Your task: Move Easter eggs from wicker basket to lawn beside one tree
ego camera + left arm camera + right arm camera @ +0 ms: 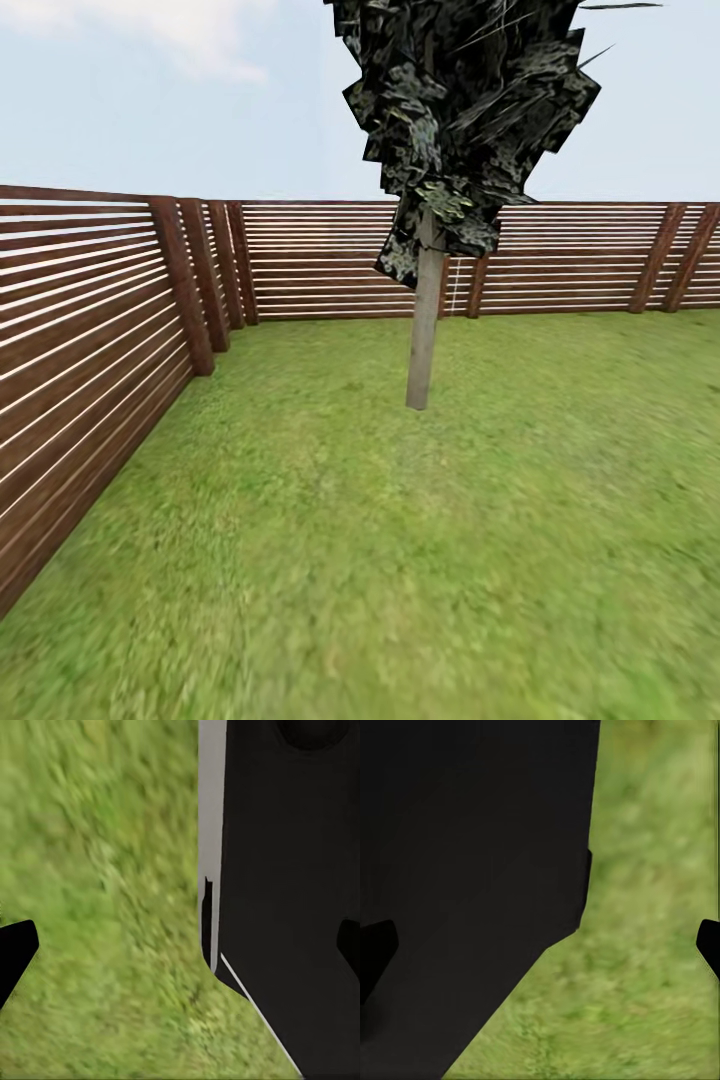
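One tree (pixel 424 330) stands on the lawn (pixel 400 560) near one fence (pixel 90 330).

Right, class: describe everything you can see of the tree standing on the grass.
The tree has a thin, straight, pale grey-brown trunk, leaning slightly, rooted in the green mottled lawn. Its dark, jagged foliage hangs low and runs off the picture's top. It stands alone before the brown slatted wooden fence, near the corner, touching only grass.

I see the lawn (pixel 400 560) as mottled green with yellowish patches. The tree (pixel 424 310) has a pale grey-brown trunk and a near-black canopy flecked with grey-green. The slatted fence (pixel 90 330) is reddish brown, striped with white gaps. The sky (pixel 150 90) is pale blue with white cloud.
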`<state>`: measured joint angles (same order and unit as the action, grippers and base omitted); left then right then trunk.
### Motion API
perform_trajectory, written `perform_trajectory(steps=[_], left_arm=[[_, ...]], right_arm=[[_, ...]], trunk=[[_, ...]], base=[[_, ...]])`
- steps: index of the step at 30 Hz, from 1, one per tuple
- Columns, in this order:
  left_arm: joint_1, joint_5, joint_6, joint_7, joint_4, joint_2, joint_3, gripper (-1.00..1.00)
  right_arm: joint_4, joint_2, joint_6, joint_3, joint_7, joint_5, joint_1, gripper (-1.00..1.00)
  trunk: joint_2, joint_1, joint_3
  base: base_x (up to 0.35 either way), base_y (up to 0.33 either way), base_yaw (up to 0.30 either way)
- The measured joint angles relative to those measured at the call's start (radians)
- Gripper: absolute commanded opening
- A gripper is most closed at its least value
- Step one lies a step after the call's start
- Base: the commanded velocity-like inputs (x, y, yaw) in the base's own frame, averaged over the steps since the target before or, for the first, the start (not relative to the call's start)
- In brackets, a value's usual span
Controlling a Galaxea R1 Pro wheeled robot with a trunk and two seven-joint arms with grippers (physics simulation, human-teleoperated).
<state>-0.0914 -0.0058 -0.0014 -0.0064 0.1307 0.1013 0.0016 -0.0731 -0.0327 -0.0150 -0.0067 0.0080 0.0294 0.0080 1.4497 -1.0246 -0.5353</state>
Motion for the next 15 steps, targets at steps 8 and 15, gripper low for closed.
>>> perform_trajectory(steps=[8, 15], left_arm=[[0.0, 0.003, -0.001, 0.0, -0.001, -0.001, -0.001, 1.0], [0.0, 0.001, 0.0, 0.0, -0.001, 0.0, -0.001, 1.0]], right_arm=[[0.0, -0.001, 0.0, -0.001, 0.0, -0.002, 0.0, 1.0], [0.0, -0.001, -0.001, 0.001, 0.006, 0.0, 0.0, 1.0]], trunk=[[0.0, 0.0, 0.0], [0.0, 0.0, 0.0]], base=[[0.026, 0.001, -0.001], [0.176, 0.0, -0.182]])
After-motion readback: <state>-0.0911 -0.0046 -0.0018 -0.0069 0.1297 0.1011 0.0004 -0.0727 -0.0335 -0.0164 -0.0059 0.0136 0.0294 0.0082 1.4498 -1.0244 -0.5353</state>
